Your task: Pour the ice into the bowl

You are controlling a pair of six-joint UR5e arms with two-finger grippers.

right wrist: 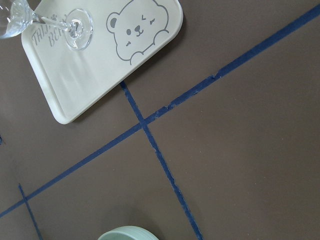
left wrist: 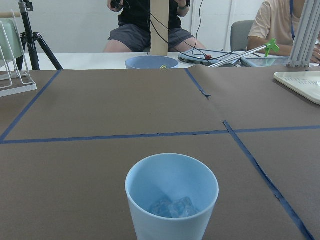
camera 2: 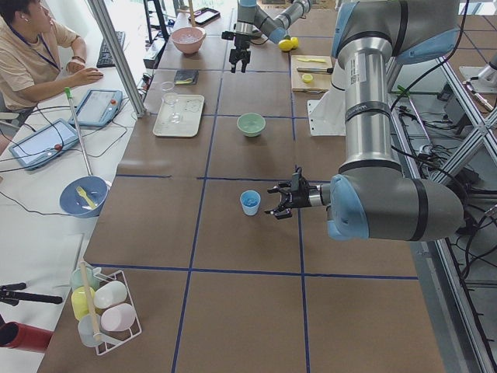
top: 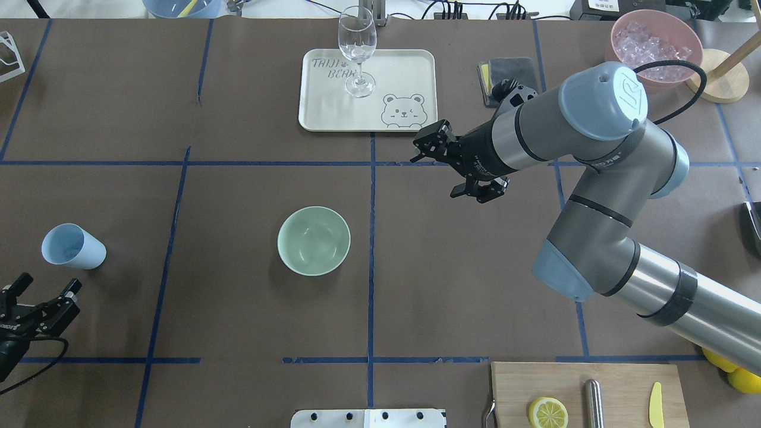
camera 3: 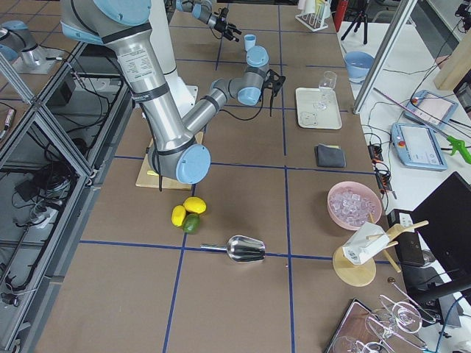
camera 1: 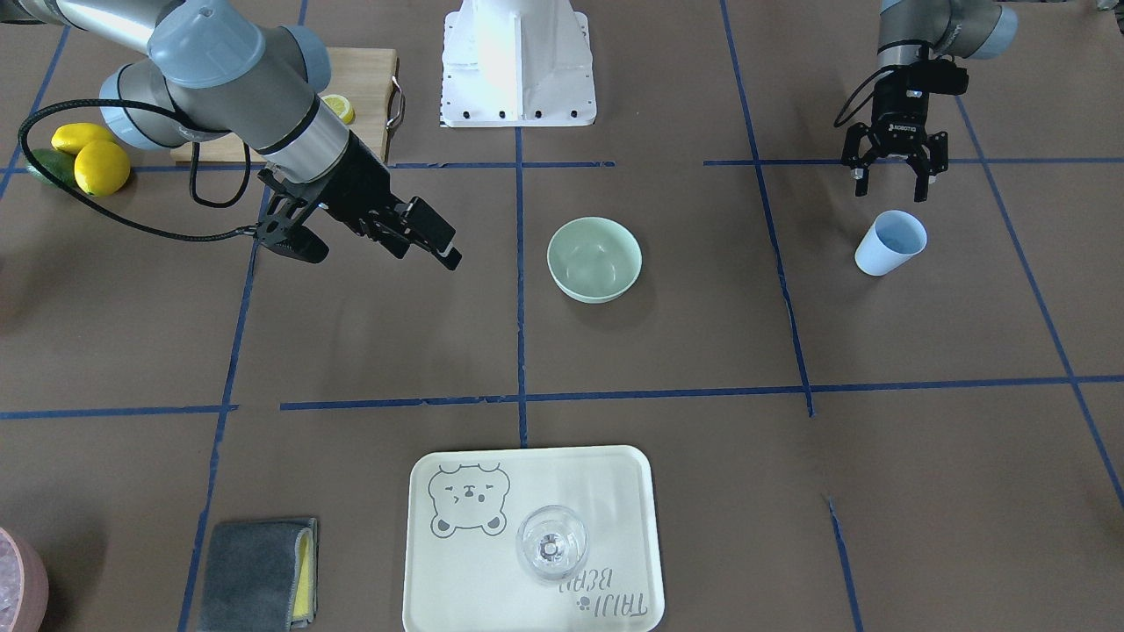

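Counter (camera 1: 685,333): brown, crossed by blue tape lines, as we see it.
Bowl (camera 1: 594,260): we find it upright near the counter's middle, well apart from both arms.
Ice (left wrist: 172,206): we see a few cubes at the bottom of the blue cup (camera 1: 890,243), which stands upright, well left of the bowl.
Left fingers (camera 1: 919,180): spread apart, holding nothing, near the cup.
Right fingers (top: 433,137): spread apart, holding nothing, hovering near the tray (top: 333,113).

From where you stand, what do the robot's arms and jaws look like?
Both arms are silver-grey tubes with pale blue joint caps. The right arm carries a black cable. Each ends in black two-finger jaws; the left arm's bear white Robotiq lettering.
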